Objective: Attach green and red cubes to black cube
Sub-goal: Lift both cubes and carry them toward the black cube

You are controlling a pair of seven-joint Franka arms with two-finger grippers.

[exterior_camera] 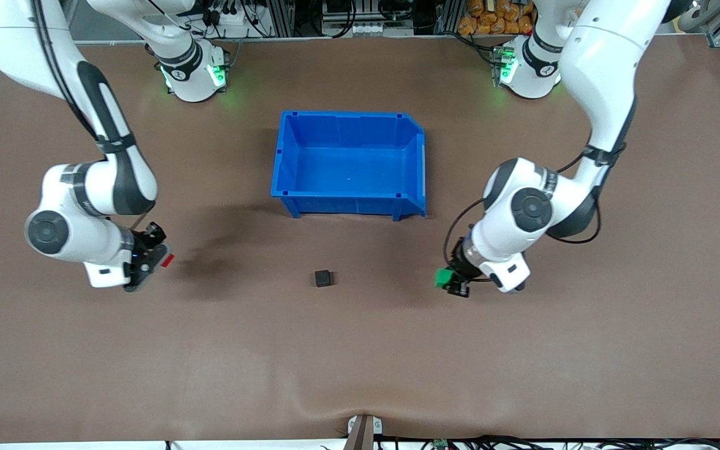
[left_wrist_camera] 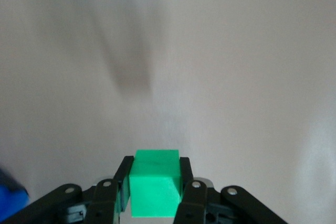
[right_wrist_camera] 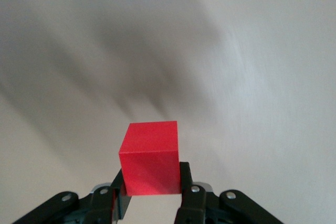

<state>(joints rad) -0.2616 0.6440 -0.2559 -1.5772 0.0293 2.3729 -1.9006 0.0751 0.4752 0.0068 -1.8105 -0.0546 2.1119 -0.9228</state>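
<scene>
1. Front view: black cube (exterior_camera: 322, 278) lies on the table (exterior_camera: 360, 375), nearest the camera, between the two grippers. Blue bin (exterior_camera: 350, 164), farther back, holds nothing. Left gripper (exterior_camera: 450, 280) clamps the green cube (exterior_camera: 442, 277); right gripper (exterior_camera: 155, 257) clamps the red cube (exterior_camera: 167, 260).
2. Left wrist view: green cube (left_wrist_camera: 154, 190) pinched between closed fingers (left_wrist_camera: 187, 182), over bare table.
3. Right wrist view: red cube (right_wrist_camera: 149, 158) pinched between closed fingers (right_wrist_camera: 185, 174).
</scene>
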